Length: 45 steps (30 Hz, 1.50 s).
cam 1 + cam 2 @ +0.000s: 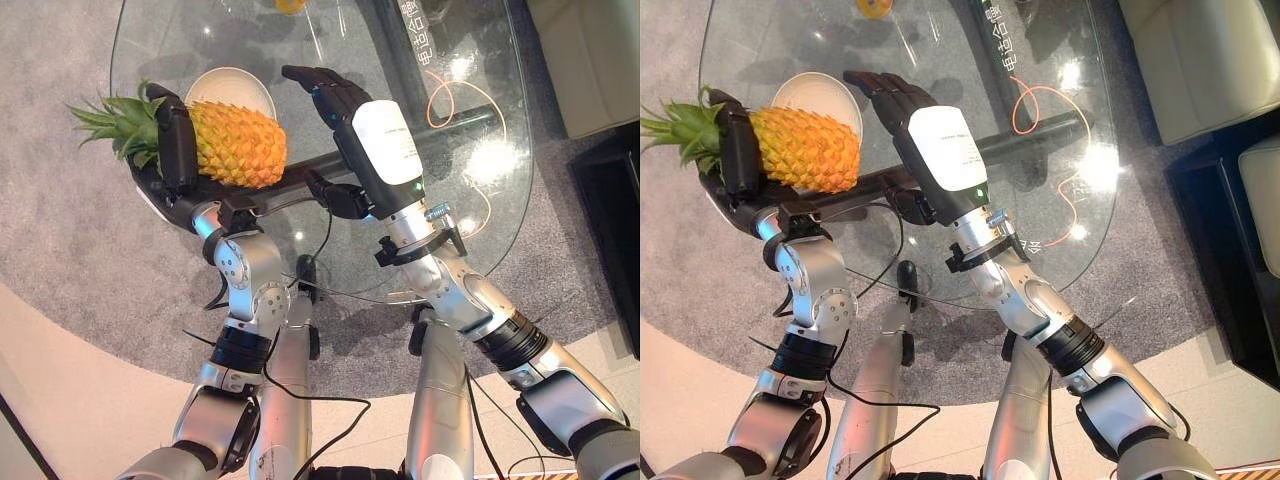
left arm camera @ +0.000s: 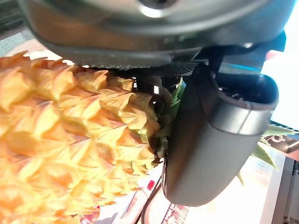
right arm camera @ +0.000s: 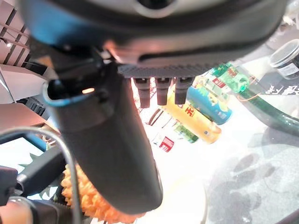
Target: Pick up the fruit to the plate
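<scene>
The pineapple (image 1: 236,145) is clenched in the left hand (image 1: 172,150), whose fingers and thumb curl round it near the leafy crown; the left wrist view shows the thumb pressed against the fruit's scaly side. From that hand outward, the fruit's long axis runs crosswise, crown pointing to the robot's left and its butt end toward the right hand (image 1: 335,95). It is held above the glass bench (image 1: 480,200), and its body overlaps the near edge of the white plate (image 1: 240,85), which lies just beyond it. The right hand hovers beside the fruit's butt end, fingers straight and relaxed, grasping nothing. The left hand already holds the fruit, so lowering onto the plate likely falls to it.
</scene>
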Motion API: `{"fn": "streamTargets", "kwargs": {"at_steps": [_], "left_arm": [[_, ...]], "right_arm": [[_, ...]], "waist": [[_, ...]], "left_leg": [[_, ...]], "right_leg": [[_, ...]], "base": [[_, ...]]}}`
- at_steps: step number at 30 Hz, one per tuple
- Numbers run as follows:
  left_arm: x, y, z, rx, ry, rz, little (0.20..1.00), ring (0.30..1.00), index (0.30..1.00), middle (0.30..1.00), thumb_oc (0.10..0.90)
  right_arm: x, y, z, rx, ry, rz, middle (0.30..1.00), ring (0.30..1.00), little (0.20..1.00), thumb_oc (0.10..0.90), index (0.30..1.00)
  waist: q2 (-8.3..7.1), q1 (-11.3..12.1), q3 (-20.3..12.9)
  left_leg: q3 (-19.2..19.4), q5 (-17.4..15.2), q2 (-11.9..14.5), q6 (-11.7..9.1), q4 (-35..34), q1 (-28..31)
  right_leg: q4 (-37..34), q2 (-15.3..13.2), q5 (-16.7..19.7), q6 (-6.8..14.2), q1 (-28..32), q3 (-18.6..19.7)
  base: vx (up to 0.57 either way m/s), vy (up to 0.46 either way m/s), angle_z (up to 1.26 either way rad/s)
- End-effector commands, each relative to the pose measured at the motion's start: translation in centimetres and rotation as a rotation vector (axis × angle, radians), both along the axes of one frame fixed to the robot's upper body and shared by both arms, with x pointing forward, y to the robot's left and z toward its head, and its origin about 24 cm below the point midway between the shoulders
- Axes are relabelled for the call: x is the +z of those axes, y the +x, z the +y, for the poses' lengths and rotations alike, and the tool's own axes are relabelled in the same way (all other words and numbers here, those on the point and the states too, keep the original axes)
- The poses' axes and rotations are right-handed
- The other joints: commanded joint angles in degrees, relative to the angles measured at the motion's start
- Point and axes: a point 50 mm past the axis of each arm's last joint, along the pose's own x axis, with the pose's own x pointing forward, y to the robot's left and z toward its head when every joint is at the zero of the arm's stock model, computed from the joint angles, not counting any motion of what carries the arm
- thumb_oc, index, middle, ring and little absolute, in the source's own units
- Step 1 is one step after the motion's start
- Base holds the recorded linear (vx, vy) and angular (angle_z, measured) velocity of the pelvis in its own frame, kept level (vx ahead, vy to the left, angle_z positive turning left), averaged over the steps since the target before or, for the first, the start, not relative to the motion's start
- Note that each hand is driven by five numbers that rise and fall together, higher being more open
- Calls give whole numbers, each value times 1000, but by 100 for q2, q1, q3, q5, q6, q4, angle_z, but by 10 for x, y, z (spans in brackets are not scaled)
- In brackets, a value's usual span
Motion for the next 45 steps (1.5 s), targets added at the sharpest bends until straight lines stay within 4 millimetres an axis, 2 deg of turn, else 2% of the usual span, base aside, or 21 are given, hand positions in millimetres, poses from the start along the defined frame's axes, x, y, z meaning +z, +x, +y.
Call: {"fn": "streamTargets", "kwargs": {"at_steps": [1, 6, 10, 15, 16, 18, 21, 23, 24, 26, 30, 34, 39, 41, 45], "left_arm": [[67, -32, 6, 127, 78, -413, 200, 300, 300, 300, 100], [73, -33, 7, 168, 106, -420, 200, 300, 300, 300, 100], [75, -34, 7, 231, 167, -411, 200, 300, 300, 300, 100], [77, -33, 9, 312, 233, -390, 200, 300, 300, 300, 100], [76, -31, 12, 341, 255, -376, 200, 300, 300, 300, 100], [76, -30, 14, 358, 267, -371, 200, 300, 300, 300, 100], [70, -28, 23, 406, 297, -345, 200, 300, 300, 300, 100], [68, -27, 26, 424, 309, -340, 200, 300, 300, 300, 100], [65, -26, 32, 448, 330, -320, 200, 300, 300, 300, 100], [64, -25, 35, 465, 343, -310, 200, 300, 300, 300, 100], [62, -21, 48, 534, 376, -267, 200, 300, 300, 300, 100], [61, -15, 58, 597, 402, -218, 200, 300, 300, 300, 100], [72, -5, 70, 692, 456, -164, 200, 300, 300, 300, 100], [77, -3, 72, 731, 483, -148, 200, 300, 300, 300, 100], [90, 5, 80, 788, 540, -88, 200, 300, 300, 300, 100]], "right_arm": [[57, -29, 21, 159, 144, -269, 900, 900, 900, 800, 900], [59, -27, 17, 137, 153, -277, 900, 900, 900, 800, 900], [58, -20, 6, 76, 204, -276, 900, 900, 900, 800, 900], [55, -10, -14, -23, 295, -269, 900, 900, 900, 800, 900], [50, -4, -27, -85, 338, -269, 900, 900, 900, 800, 900], [48, -2, -35, -119, 362, -273, 900, 900, 900, 800, 900], [31, 6, -66, -257, 473, -258, 900, 900, 900, 800, 900], [26, 7, -77, -302, 503, -255, 900, 900, 900, 800, 900], [16, 10, -95, -384, 538, -245, 900, 900, 900, 800, 900], [11, 11, -106, -443, 551, -245, 900, 900, 900, 800, 900], [-9, 13, -148, -640, 647, -214, 900, 900, 900, 800, 900], [-31, 15, -179, -790, 740, -146, 900, 900, 900, 800, 900], [-64, 15, -212, -980, 793, -38, 900, 900, 900, 800, 900], [-77, 14, -219, -1031, 810, 0, 900, 900, 900, 800, 900], [-112, 5, -244, -1166, 885, 131, 900, 900, 900, 800, 900]], "waist": [[-104, 184, -130], [-101, 167, -130], [-124, 144, -130], [-142, 94, -130], [-148, 61, -130], [-151, 46, -130], [-167, -36, -130], [-168, -65, -130], [-182, -109, -130], [-186, -126, -130], [-213, -212, -130], [-227, -263, -130], [-250, -323, -130], [-260, -337, -130], [-268, -372, -130]], "left_leg": [[40, -461, -97, 132, 325, 132], [54, -395, -88, 132, 297, 75], [64, -410, -74, 124, 298, 94], [95, -407, -48, 114, 294, 78], [110, -417, -39, 111, 285, 114], [119, -407, -31, 111, 278, 108], [154, -480, -6, 109, 287, 167], [166, -450, 8, 117, 290, 125], [190, -513, 24, 114, 304, 188], [204, -517, 32, 113, 299, 202], [249, -546, 91, 114, 321, 214], [293, -566, 141, 104, 330, 242], [337, -549, 198, 100, 387, 168], [358, -554, 218, 98, 377, 174], [392, -612, 251, 86, 388, 224]], "right_leg": [[-996, 65, 792, -39, 329, -274], [-1038, 80, 857, -47, 278, -262], [-1040, 91, 852, -48, 289, -249], [-1038, 117, 848, -54, 264, -222], [-1025, 125, 829, -53, 282, -205], [-1026, 134, 842, -54, 266, -192], [-987, 152, 771, -48, 296, -160], [-985, 166, 809, -56, 241, -140], [-951, 174, 748, -52, 278, -113], [-951, 182, 749, -53, 280, -105], [-907, 221, 731, -61, 261, -61], [-884, 248, 709, -71, 267, -37], [-871, 271, 746, -100, 197, -24], [-893, 279, 743, -115, 204, -24], [-902, 291, 684, -129, 270, -32]], "base": [[0, 0, 0], [-7, 2, 0], [0, 0, 0], [0, 7, 0], [21, 32, 0], [2, 17, -1], [5, 25, -2], [-8, 44, -5], [6, 38, -4], [14, 33, -3], [6, 24, -12], [-4, 27, -8], [-14, 15, -5], [-26, 13, -3], [-14, -2, -4]]}}
